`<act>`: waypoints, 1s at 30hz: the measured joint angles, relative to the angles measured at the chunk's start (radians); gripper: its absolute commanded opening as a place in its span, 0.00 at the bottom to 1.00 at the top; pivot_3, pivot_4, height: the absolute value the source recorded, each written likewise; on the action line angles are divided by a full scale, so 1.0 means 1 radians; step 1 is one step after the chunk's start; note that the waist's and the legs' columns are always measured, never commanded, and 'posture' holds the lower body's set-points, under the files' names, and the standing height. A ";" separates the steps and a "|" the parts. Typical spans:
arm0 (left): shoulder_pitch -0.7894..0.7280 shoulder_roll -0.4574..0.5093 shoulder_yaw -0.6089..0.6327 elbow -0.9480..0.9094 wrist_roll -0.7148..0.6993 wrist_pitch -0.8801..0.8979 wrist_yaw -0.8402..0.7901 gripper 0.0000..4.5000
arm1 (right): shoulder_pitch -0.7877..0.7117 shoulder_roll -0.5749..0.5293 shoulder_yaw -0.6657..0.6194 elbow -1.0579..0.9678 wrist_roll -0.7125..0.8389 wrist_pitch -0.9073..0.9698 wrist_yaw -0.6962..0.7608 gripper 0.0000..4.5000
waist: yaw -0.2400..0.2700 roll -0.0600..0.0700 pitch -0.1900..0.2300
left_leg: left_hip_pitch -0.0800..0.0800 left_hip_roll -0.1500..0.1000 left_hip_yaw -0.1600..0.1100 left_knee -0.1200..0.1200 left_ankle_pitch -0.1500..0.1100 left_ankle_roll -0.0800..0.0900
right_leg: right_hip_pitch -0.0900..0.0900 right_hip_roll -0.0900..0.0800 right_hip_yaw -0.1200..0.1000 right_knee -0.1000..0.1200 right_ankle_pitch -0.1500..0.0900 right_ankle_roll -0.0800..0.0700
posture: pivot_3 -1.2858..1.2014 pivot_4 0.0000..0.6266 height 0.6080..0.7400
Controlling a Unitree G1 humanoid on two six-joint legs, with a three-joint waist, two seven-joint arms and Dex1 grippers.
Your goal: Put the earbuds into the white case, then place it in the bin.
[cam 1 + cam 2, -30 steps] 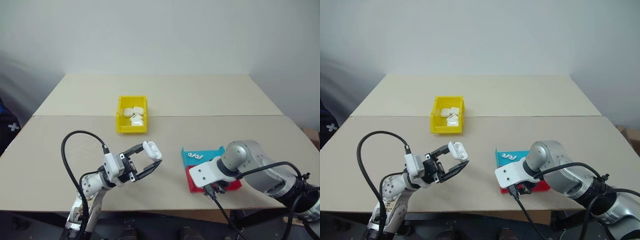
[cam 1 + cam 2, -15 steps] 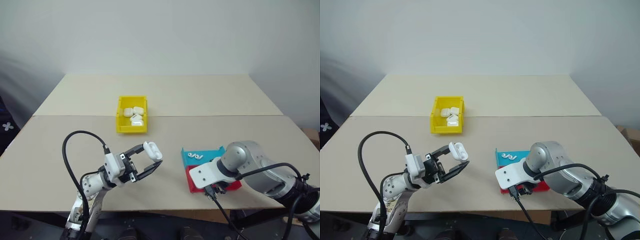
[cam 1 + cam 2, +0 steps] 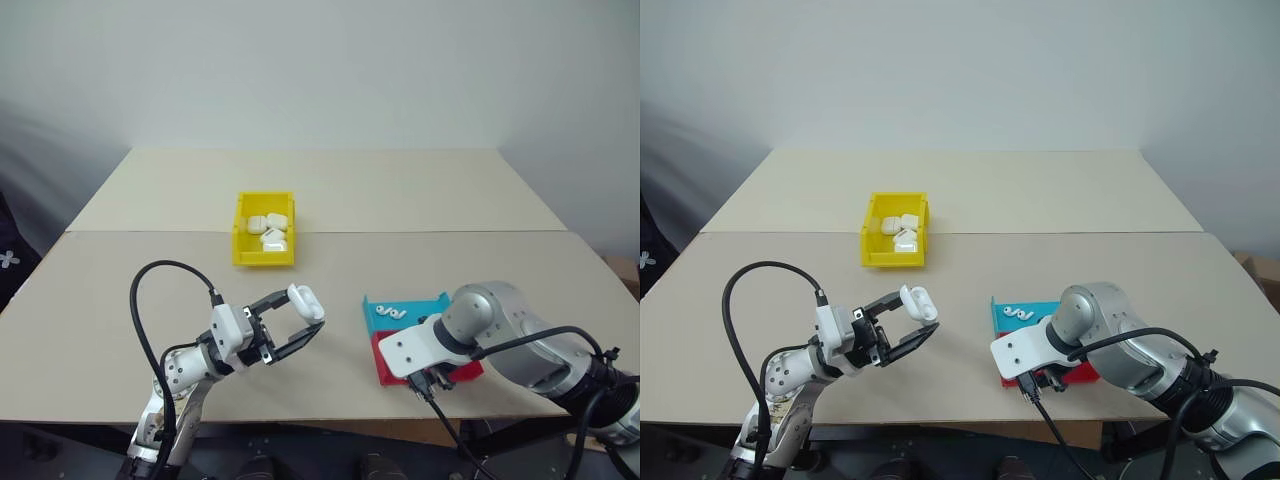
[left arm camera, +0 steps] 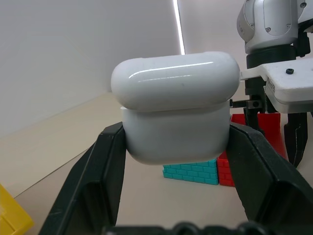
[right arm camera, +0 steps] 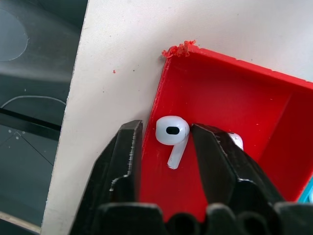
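- White earbud (image 5: 172, 132) between right fingers (image 5: 128, 152), stem along them, in red tray (image 5: 234, 93); nearly pinched.
- Left fingers (image 4: 110, 161) clamping case (image 4: 176, 105), lid open.

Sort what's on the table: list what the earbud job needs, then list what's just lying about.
Job:
- case, held in left gripper
- earbud in red tray, between right gripper fingers
- yellow bin
- teal tray, with earbuds

Lying about:
- cases in the bin
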 measured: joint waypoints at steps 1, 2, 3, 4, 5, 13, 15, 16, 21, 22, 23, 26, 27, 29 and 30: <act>0.000 0.001 0.000 0.000 0.002 0.000 0.000 0.62 | 0.001 0.000 0.000 0.000 0.000 0.000 0.000 0.17 | 0.000 0.000 0.000 | 0.000 0.000 0.000 0.000 0.000 0.000 | 0.000 0.000 0.000 0.000 0.000 0.000 | 0.52 0.24 1.00; 0.000 0.005 0.000 0.000 0.003 0.003 -0.001 0.62 | 0.001 0.000 -0.001 0.000 0.000 0.000 0.000 0.17 | 0.000 0.000 0.000 | 0.000 0.000 0.000 0.000 0.000 0.000 | 0.000 0.000 0.000 0.000 0.000 0.000 | 0.52 0.24 1.00; 0.000 0.013 -0.001 0.000 0.005 0.006 -0.002 0.62 | 0.003 0.000 -0.002 0.000 0.000 0.000 -0.001 0.17 | 0.000 0.000 0.000 | 0.000 0.000 0.000 0.000 0.000 0.000 | 0.000 0.000 0.000 0.000 0.000 0.000 | 0.52 0.24 1.00; 0.001 0.024 -0.001 -0.003 0.006 0.017 -0.004 0.62 | 0.004 0.000 -0.004 -0.001 0.000 0.000 -0.001 0.17 | 0.000 0.000 0.000 | 0.000 0.000 0.000 0.000 0.000 0.000 | 0.000 0.000 0.000 0.000 0.000 0.000 | 0.52 0.24 1.00; 0.003 0.031 -0.001 -0.009 0.005 0.025 -0.005 0.62 | 0.005 -0.001 -0.004 -0.001 0.000 -0.001 -0.001 0.17 | 0.000 0.000 0.000 | 0.000 0.000 0.000 0.000 0.000 0.000 | 0.000 0.000 0.000 0.000 0.000 0.000 | 0.52 0.24 1.00; 0.005 0.031 -0.001 -0.034 -0.006 0.048 -0.004 0.62 | 0.018 -0.022 -0.047 -0.049 0.021 0.000 0.010 0.17 | 0.001 0.000 0.000 | 0.000 0.000 0.000 0.000 0.000 0.000 | 0.000 0.000 0.000 0.000 -0.001 0.000 | 0.52 0.24 1.00; 0.003 0.025 -0.001 -0.034 -0.008 0.047 -0.004 0.62 | 0.027 -0.027 -0.079 -0.067 0.055 0.011 0.013 0.17 | 0.001 0.000 0.000 | 0.000 0.000 0.000 0.000 0.000 0.000 | 0.000 0.000 0.000 0.000 -0.001 0.000 | 0.52 0.24 1.00; 0.002 0.019 -0.001 -0.034 -0.013 0.046 -0.005 0.62 | 0.035 -0.027 -0.106 -0.078 0.088 0.028 0.016 0.17 | 0.001 0.000 0.000 | 0.000 0.000 0.000 0.000 0.000 0.000 | 0.000 0.000 0.000 0.000 -0.001 -0.001 | 0.52 0.24 1.00; -0.020 -0.006 0.000 -0.042 -0.041 0.046 -0.002 0.62 | 0.031 -0.004 -0.344 -0.085 0.291 0.127 -0.009 0.17 | 0.001 0.000 0.000 | 0.000 0.000 0.000 0.000 0.000 0.000 | 0.000 0.000 0.000 0.000 0.000 0.000 | 0.52 0.24 1.00; -0.027 -0.015 0.000 -0.057 -0.058 0.052 0.004 0.62 | 0.024 0.021 -0.418 -0.063 0.333 0.142 -0.036 0.17 | 0.001 -0.001 0.000 | 0.000 0.000 0.000 0.000 0.000 0.000 | 0.001 0.000 0.000 0.000 0.000 0.000 | 0.52 0.24 1.00; -0.034 -0.024 0.000 -0.078 -0.071 0.063 0.011 0.62 | 0.010 0.049 -0.483 -0.036 0.372 0.151 -0.067 0.17 | 0.000 -0.001 0.001 | 0.000 0.000 0.000 0.000 0.000 0.000 | 0.001 0.000 0.000 0.000 0.001 0.000 | 0.52 0.24 1.00; -0.060 -0.037 -0.004 -0.131 -0.112 0.095 0.021 0.62 | -0.038 0.132 -0.651 0.023 0.468 0.133 -0.168 0.17 | 0.000 -0.001 0.001 | 0.000 0.000 -0.001 -0.001 0.000 0.000 | 0.001 0.000 0.000 0.000 0.002 -0.001 | 0.52 0.24 1.00; -0.067 -0.039 -0.005 -0.145 -0.127 0.107 0.021 0.62 | -0.049 0.170 -0.699 0.033 0.500 0.117 -0.204 0.17 | 0.000 -0.001 0.001 | 0.000 0.000 -0.001 -0.001 0.000 0.000 | 0.001 0.001 0.000 0.000 0.002 -0.001 | 0.52 0.24 1.00; -0.078 -0.040 -0.013 -0.162 -0.149 0.130 0.015 0.62 | -0.063 0.257 -0.776 0.040 0.566 0.066 -0.270 0.17 | -0.002 -0.001 0.001 | 0.000 0.000 -0.001 -0.002 0.000 0.000 | 0.001 0.001 0.000 0.000 0.002 -0.001 | 0.52 0.24 1.00; -0.080 -0.041 -0.020 -0.173 -0.166 0.142 0.012 0.62 | -0.063 0.304 -0.807 0.038 0.609 0.025 -0.296 0.17 | -0.002 -0.001 0.001 | 0.000 0.000 -0.001 -0.002 0.000 0.000 | 0.001 0.001 0.000 0.000 0.002 -0.001 | 0.52 0.24 1.00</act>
